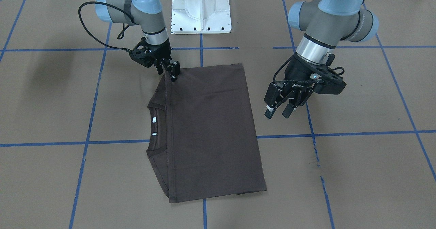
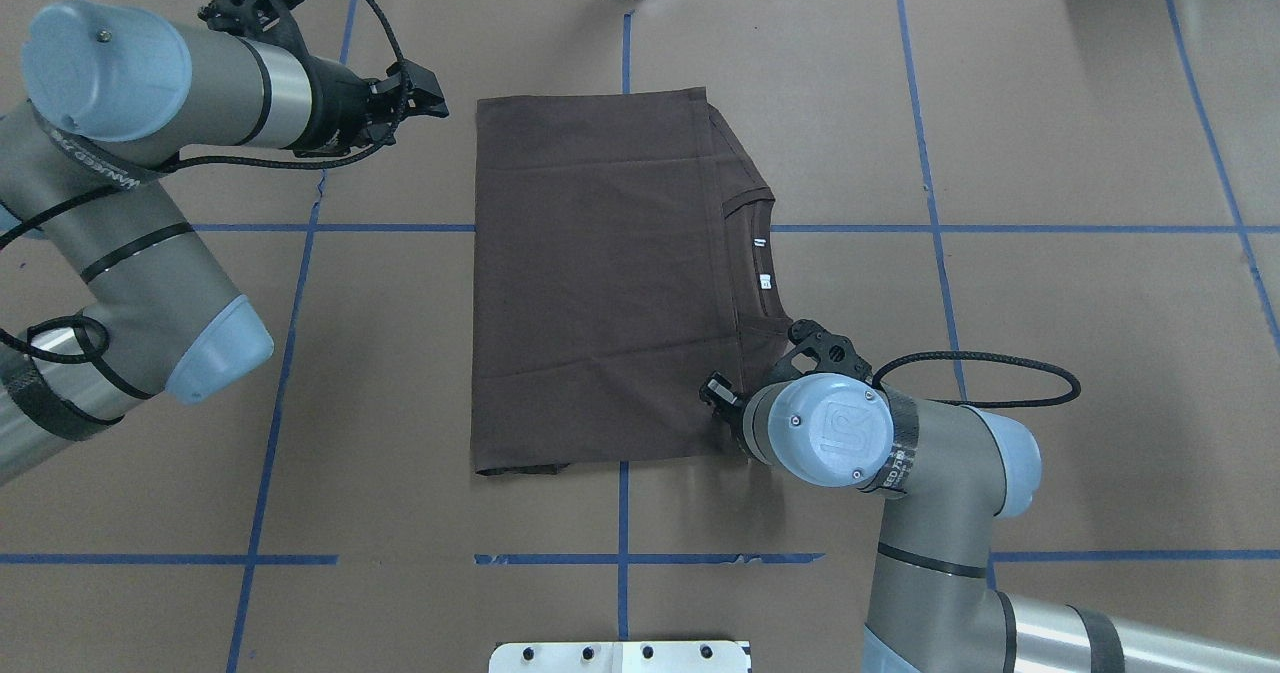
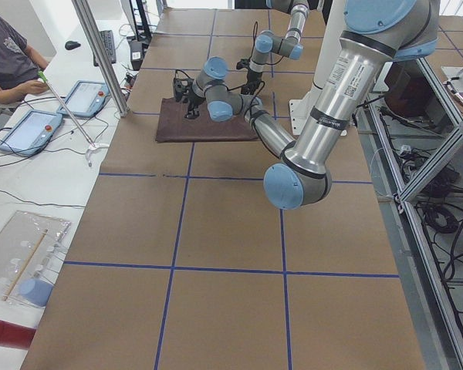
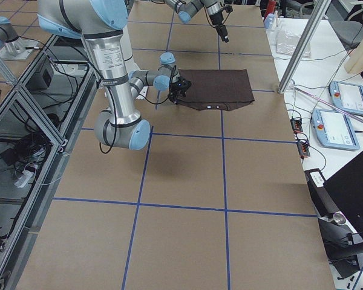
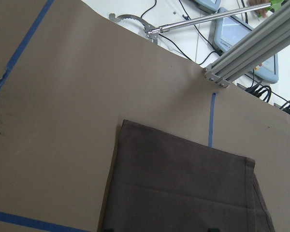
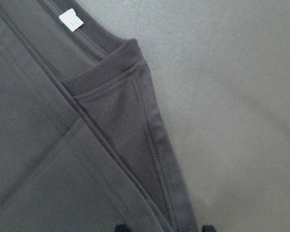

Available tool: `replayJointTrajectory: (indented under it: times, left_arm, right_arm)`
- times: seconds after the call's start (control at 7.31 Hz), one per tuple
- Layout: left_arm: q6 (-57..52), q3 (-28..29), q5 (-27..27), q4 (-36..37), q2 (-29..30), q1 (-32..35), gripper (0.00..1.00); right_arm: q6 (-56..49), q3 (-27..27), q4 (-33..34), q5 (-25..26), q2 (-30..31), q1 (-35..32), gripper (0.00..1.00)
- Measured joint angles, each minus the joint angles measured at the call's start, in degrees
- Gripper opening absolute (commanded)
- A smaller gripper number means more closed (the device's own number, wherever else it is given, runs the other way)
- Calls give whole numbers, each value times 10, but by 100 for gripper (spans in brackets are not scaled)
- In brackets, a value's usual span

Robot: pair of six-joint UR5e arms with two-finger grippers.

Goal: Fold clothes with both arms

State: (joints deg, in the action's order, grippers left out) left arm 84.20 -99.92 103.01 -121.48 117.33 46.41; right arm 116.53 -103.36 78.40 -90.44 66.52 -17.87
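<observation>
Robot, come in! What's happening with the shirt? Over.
Left gripper open, off the T-shirt. Right gripper open, at its collar-side corner. T-shirt folded flat. Nothing blocking.

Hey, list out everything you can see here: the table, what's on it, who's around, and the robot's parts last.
T-shirt: one, dark brown, folded flat at the table's middle.
neck tags: two, white, inside the collar.
table: one, brown covering, under everything.
tape lines: several, blue, a grid across the table.
pedestal base: one, white, at the robot's edge of the table.
tablets: two, grey with blue trim, on the white side bench.
person: one, grey shirt, beside that bench.
left arm: one, silver-grey with light blue caps.
right arm: one, same colours.
left gripper: one, black, open, beside the shirt, apart from it.
right gripper: one, black, open, at the shirt's collar-side corner.
</observation>
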Motion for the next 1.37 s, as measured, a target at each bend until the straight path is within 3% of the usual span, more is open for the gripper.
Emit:
replayJointTrajectory:
  times: [1.09,1.37]
  left_arm:
    - [50,-16,0,0,-8,-7,72]
    - [151,-73,-29,0,-55,-86,72]
  right_arm:
    - [-1,-41,26,-5,5,-1,0]
    - [-1,-68,29,-5,17,-2,0]
